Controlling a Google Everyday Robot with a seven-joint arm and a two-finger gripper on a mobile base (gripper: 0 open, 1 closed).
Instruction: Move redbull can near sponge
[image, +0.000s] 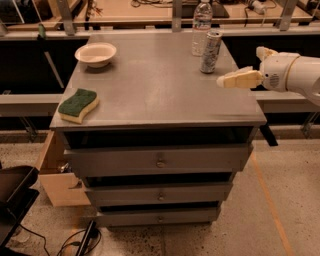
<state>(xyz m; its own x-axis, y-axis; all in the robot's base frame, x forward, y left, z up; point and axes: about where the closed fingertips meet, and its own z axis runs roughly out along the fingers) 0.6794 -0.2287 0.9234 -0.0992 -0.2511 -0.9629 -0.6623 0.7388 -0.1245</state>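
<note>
Dim, warm indoor light falls on the grey drawer cabinet (160, 95).
Its top carries a soft pale sheen across the middle. The bowl (95, 53) at its far left casts a faint shadow, and the redbull can (210, 51) glints at its rim. The gripper (225, 80), above its right edge, glows palest, while the recesses under the top lie dark.
</note>
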